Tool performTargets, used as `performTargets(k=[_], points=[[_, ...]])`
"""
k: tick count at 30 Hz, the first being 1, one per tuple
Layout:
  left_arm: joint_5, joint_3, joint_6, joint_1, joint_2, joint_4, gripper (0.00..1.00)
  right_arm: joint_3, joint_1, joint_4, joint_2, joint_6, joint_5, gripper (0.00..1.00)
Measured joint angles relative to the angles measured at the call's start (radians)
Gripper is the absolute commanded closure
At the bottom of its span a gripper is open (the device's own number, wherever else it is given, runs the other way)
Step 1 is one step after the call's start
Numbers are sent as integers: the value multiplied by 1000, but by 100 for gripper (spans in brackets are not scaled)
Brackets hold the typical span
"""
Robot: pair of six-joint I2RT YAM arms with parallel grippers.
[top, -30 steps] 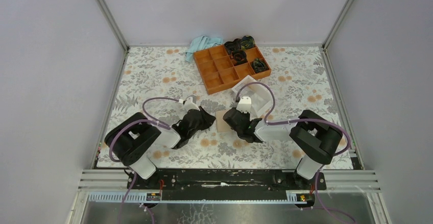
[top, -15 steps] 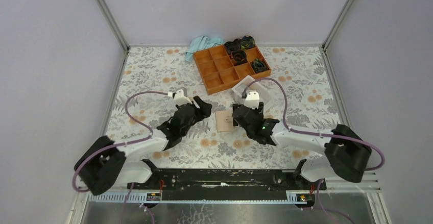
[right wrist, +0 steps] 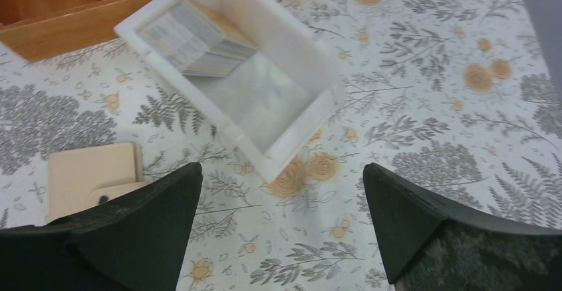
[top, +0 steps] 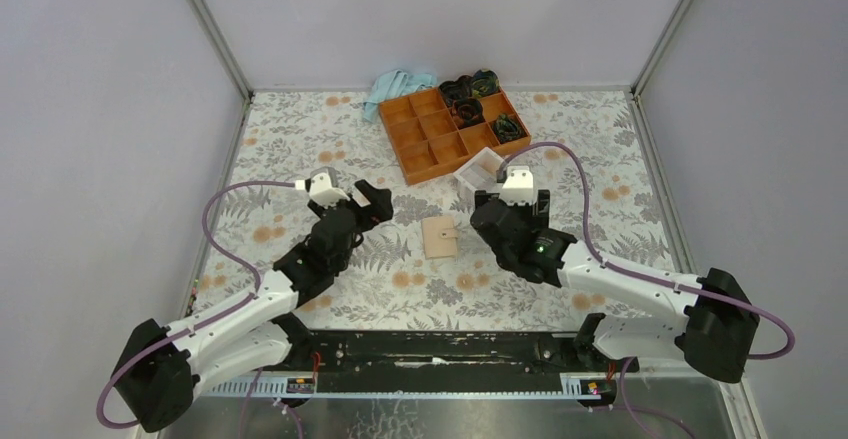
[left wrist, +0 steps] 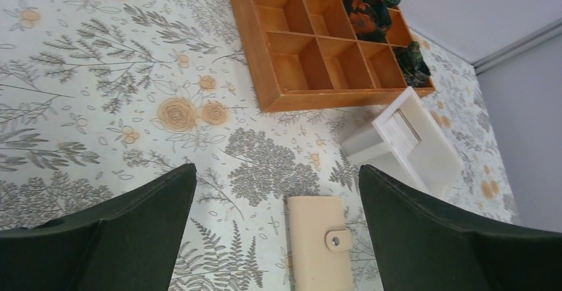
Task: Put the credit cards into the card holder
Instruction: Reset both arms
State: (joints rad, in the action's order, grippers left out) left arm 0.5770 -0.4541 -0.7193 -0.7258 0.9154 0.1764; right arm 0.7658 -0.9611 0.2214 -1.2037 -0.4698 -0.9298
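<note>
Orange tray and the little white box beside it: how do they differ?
The orange tray is split into many compartments; the white box is one open space. The tray is larger than the box. The tray holds dark patterned bundles; the box holds a stack of cards. Both are open-topped and sit on the flowered tabletop.

The tan card holder point(top: 439, 237) lies flat and closed on the bench point(top: 300, 149), tab snapped. The credit cards point(right wrist: 192, 39), seemingly stacked, sit in a white box point(right wrist: 286, 44).
</note>
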Motion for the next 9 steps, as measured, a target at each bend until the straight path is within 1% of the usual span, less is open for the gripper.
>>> performTargets(k=[5,9], points=[[34,0,10,0,3,-19,0,0,0,69,50,-32,-77,0],[48,0,15,0,14,-19,0,-5,0,89,87,-40,-106,1]])
